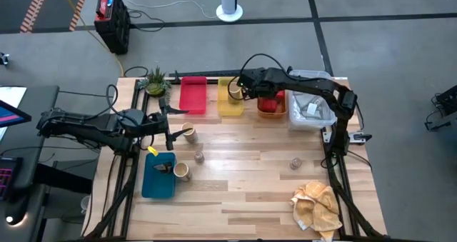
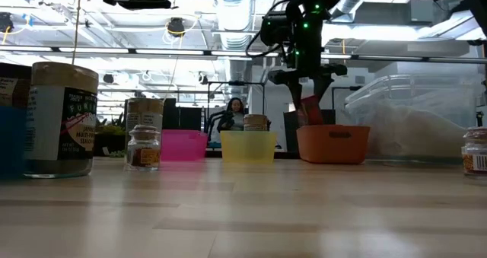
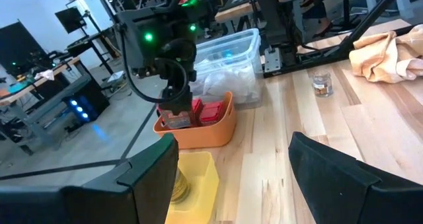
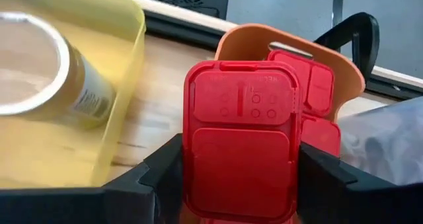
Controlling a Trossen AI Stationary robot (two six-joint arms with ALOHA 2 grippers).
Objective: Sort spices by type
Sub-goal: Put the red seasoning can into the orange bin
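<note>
Right wrist view shows my right hand [image 4: 239, 178] pinching a red tin [image 4: 241, 145] between both fingers, lid facing the camera, its long axis running out along the fingers. Ahead of it lies the orange tray [image 4: 251, 42], with more red tins [image 4: 317, 85] already inside. From above, that hand [image 1: 265, 93] sits over the back-left part of the orange tray [image 1: 280, 113], so the coming move is mostly a drop down. I judge the tin is above the rim, though the overhead picture is too crowded there to be sure. Beside it, the yellow tray [image 4: 125, 72] holds a tan cylinder [image 4: 46, 69]. My left hand [image 1: 171, 131] waits, fingers spread, over the worktop [image 1: 250, 170] near another cylinder [image 1: 188, 133].
</note>
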